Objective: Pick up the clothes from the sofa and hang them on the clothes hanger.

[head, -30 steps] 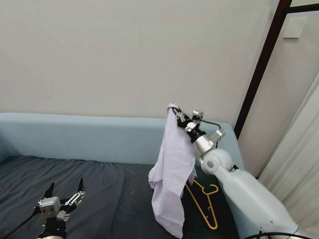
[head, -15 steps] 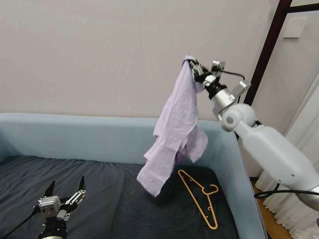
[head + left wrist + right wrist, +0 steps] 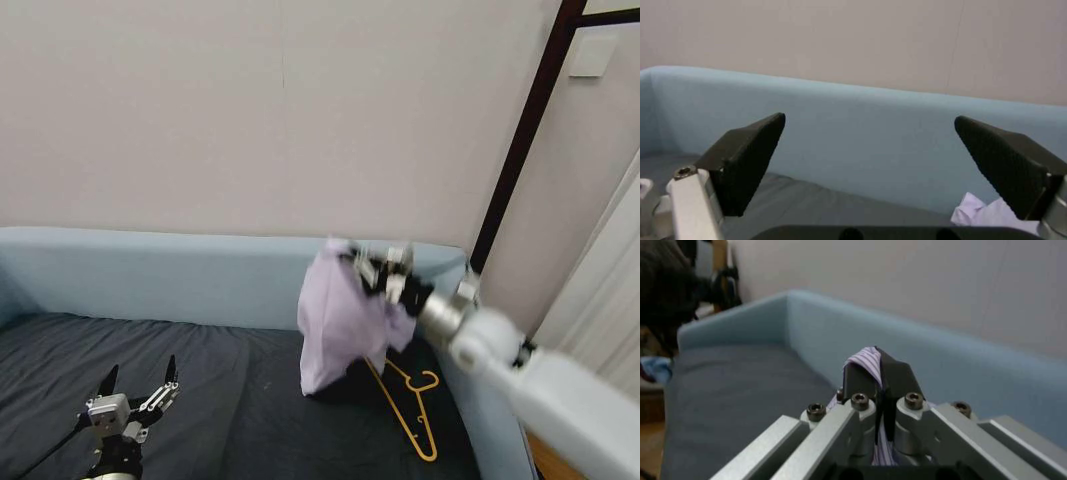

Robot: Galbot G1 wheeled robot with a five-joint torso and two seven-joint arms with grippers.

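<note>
A pale lilac striped shirt (image 3: 342, 322) hangs from my right gripper (image 3: 362, 270), which is shut on its top edge in front of the sofa's backrest at the right. In the right wrist view the fabric (image 3: 867, 363) is pinched between the two black fingers (image 3: 896, 375). The shirt's lower end reaches down to the dark seat cushion (image 3: 210, 390). A yellow clothes hanger (image 3: 412, 400) lies flat on the cushion just right of the shirt. My left gripper (image 3: 136, 388) stands open low at the left, over the cushion; its black pads (image 3: 747, 157) are wide apart.
The light blue sofa backrest (image 3: 160, 275) runs across the back and its arm (image 3: 478, 400) closes off the right side. A plain wall rises behind. A dark door frame (image 3: 522, 130) stands at the right.
My right arm has swung down from high against the wall, carrying the shirt back to backrest height. The left gripper has barely shifted.
</note>
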